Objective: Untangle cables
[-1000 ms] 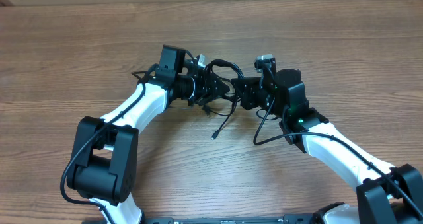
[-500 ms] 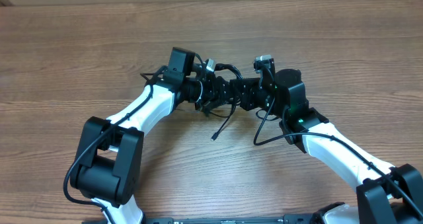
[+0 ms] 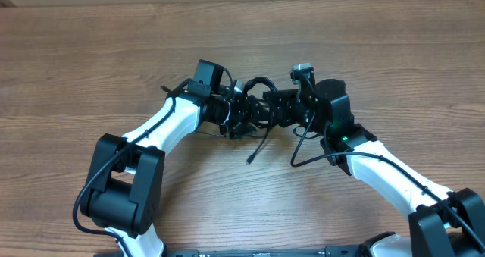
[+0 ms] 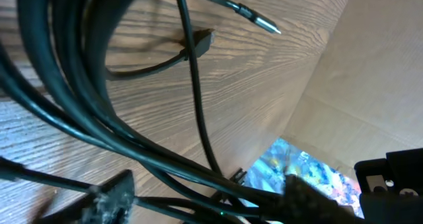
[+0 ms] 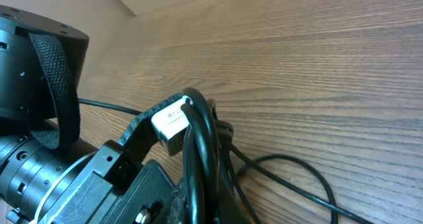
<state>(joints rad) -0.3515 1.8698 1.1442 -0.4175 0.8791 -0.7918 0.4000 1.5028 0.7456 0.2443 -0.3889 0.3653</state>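
Both arms reach inward, wrists facing: right fingers (image 5: 141,129) clamp cables (image 5: 201,137), left fingers (image 4: 111,192) spread.

Wood-grain table (image 3: 91,52), plain beige wall (image 4: 370,72) behind

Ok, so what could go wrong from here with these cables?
The left gripper and right gripper sit almost nose to nose, so they may collide. The cables loop over the right gripper, so pulling apart might tighten the tangle rather than free it. The loose plug end could drag and snag.
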